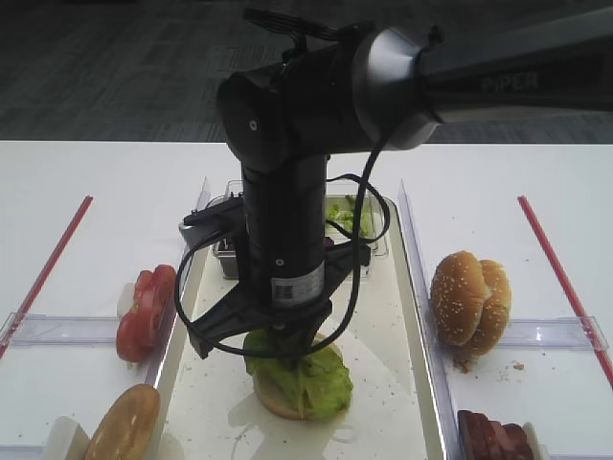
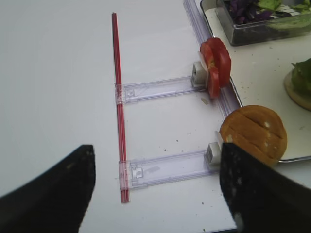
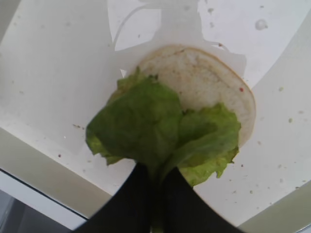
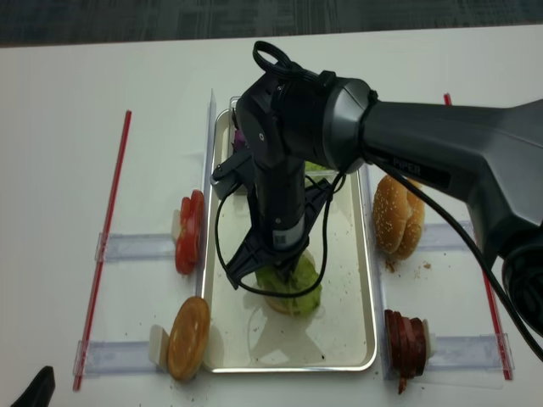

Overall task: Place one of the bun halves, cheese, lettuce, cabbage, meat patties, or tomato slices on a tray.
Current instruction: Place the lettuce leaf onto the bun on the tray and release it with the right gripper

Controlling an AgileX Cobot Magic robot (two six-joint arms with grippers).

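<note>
My right gripper (image 3: 156, 179) is shut on a green lettuce (image 3: 146, 121) leaf, which lies over a flat pale bun half (image 3: 204, 82) on the cream tray (image 3: 58, 73). From above, the right arm stands upright over the tray (image 4: 339, 331), with the lettuce (image 4: 293, 280) under its wrist. The left gripper (image 2: 158, 150) is open with nothing between its fingers, over the table left of the tray. Tomato slices (image 2: 216, 60) and golden bun halves (image 2: 255, 133) stand on edge by the tray's left rim.
Sesame bun halves (image 4: 399, 216) and meat patties (image 4: 407, 339) stand right of the tray. A clear box (image 2: 262, 24) with purple cabbage (image 2: 243, 9) and more lettuce sits at the tray's far end. Red straws (image 4: 106, 229) and clear plastic rails (image 2: 165, 167) lie on the table.
</note>
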